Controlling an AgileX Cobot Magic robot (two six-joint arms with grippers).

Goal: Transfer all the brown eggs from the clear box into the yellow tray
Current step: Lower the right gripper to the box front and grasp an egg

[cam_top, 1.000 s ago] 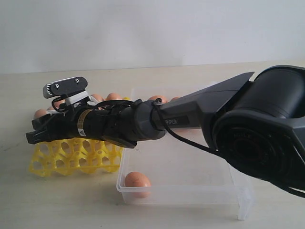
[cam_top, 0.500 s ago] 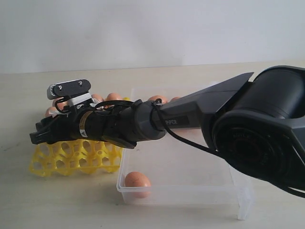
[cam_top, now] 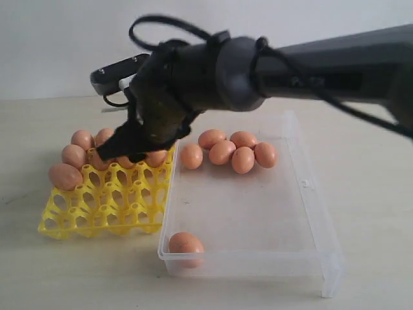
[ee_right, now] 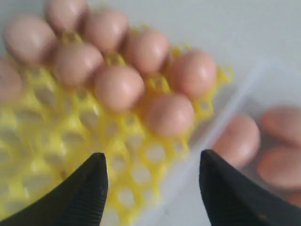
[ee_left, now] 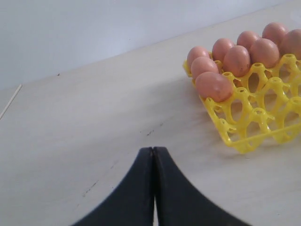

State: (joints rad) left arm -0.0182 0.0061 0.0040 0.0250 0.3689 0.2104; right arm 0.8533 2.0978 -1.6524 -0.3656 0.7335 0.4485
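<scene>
The yellow tray (cam_top: 103, 206) lies left of the clear box (cam_top: 258, 265). Several brown eggs (cam_top: 73, 155) fill its back cups and its left edge. More brown eggs (cam_top: 221, 152) cluster at the back of the box, and a single egg (cam_top: 186, 244) lies in its front left corner. My right gripper (cam_top: 122, 150) hovers open and empty over the tray's back right part. In the right wrist view its jaws (ee_right: 151, 157) frame the tray (ee_right: 47, 141), tray eggs (ee_right: 120, 87) and the box edge (ee_right: 225, 113). My left gripper (ee_left: 153, 150) is shut, over bare table beside the tray (ee_left: 244, 136).
The right arm (cam_top: 322, 64) stretches across the scene above the back of the box. A pale wall rises behind the table. Bare tabletop (ee_left: 94, 117) lies left of the tray.
The right arm has lifted from low over the tray and drawn back to the right, uncovering the eggs at the back of the box. Its jaws stay apart.
</scene>
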